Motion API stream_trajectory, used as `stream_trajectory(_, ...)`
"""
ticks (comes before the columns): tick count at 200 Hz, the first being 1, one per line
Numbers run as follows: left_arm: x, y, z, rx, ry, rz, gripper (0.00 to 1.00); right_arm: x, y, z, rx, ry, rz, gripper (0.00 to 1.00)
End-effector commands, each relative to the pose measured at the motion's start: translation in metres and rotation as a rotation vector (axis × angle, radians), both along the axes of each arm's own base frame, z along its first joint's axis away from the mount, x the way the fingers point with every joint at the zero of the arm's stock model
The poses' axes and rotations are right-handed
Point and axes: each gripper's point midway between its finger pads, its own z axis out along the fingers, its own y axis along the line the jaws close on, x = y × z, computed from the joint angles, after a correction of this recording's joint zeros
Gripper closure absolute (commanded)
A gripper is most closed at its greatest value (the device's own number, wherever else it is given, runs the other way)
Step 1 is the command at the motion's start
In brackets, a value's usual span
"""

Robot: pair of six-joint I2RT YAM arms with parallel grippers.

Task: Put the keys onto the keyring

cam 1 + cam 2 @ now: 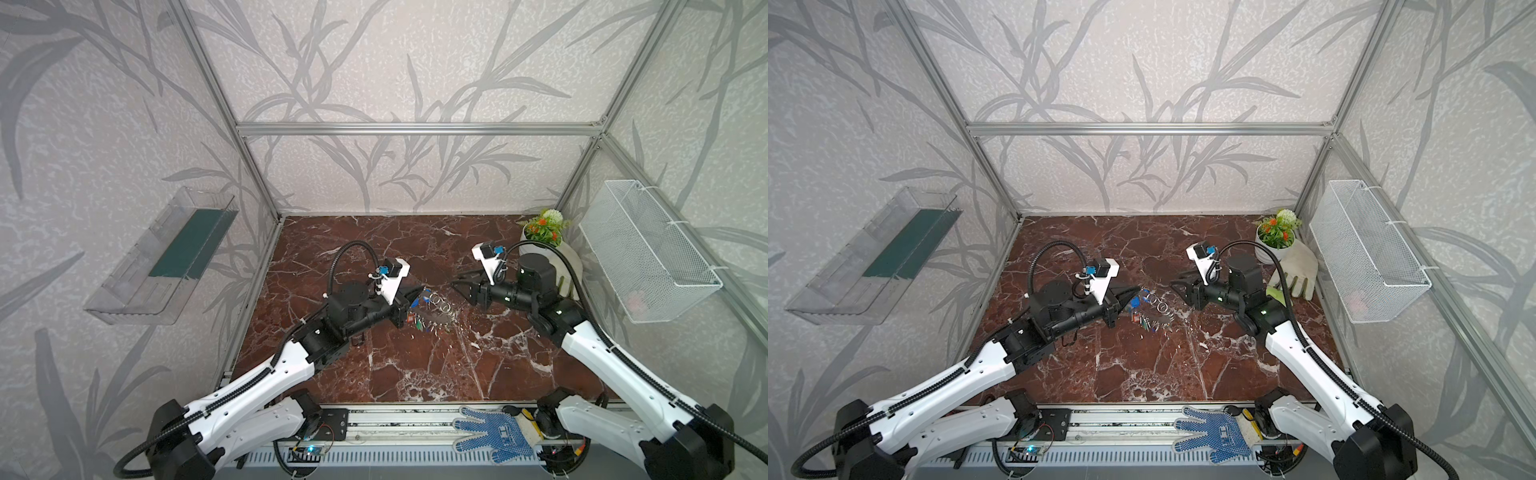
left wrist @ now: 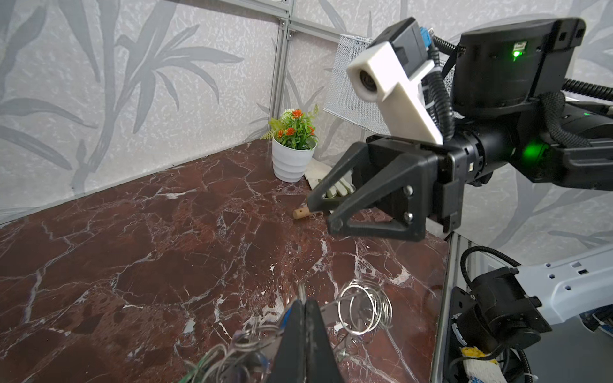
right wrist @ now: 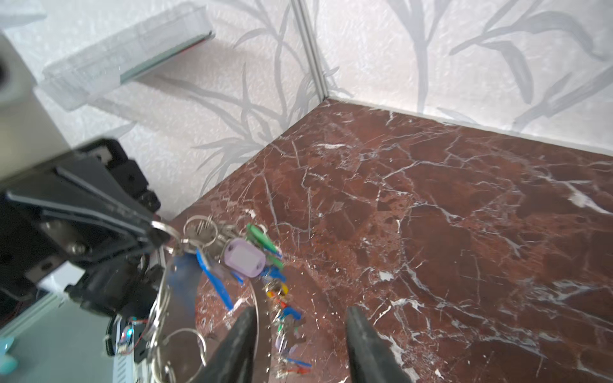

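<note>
In both top views the left gripper [image 1: 419, 291] meets the keyring [image 1: 439, 306] over the tabletop [image 1: 415, 365]; the right gripper [image 1: 456, 281] stands near. Left wrist view: the right gripper's jaws stand apart, empty. Right wrist view: the left gripper pinches a keyring rim ring, keys [image 3: 245, 258] dangling.

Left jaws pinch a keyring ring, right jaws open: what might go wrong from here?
The left gripper pinches the keyring by one thin split ring at its jaw tips; it may slip out. The right gripper is open and empty beside the tangled keys; closing there might catch a tag or several rings instead of one key.
</note>
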Motion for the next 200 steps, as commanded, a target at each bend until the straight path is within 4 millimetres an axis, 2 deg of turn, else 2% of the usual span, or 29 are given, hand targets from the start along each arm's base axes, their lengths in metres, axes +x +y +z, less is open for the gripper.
stream_trajectory(1,-0.013,0.007,0.067,-0.230,-0.209,-0.025,1.00,0.003,0.000,0.055,0.127,-0.112,0.004,0.48)
stream_trajectory(20,-0.018,0.008,0.065,-0.280,-0.258,-0.042,1.00,-0.005,0.013,0.070,0.166,-0.148,0.120,0.48)
stream_trajectory(41,-0.023,0.013,0.066,-0.343,-0.303,-0.047,1.00,-0.011,0.024,0.075,0.198,-0.171,0.227,0.51)
stream_trajectory(75,-0.024,0.015,0.062,-0.388,-0.303,-0.044,1.00,-0.006,0.035,0.071,0.201,-0.169,0.286,0.56)
stream_trajectory(128,-0.021,0.010,0.066,-0.411,-0.321,-0.054,1.00,-0.027,0.061,0.058,0.210,-0.128,0.451,0.57)
stream_trajectory(186,-0.014,0.002,0.075,-0.457,-0.313,-0.070,1.00,-0.042,0.061,0.058,0.276,-0.117,0.510,0.59)
stream_trajectory(200,-0.015,0.001,0.077,-0.475,-0.313,-0.078,1.00,-0.043,0.061,0.053,0.265,-0.104,0.514,0.59)
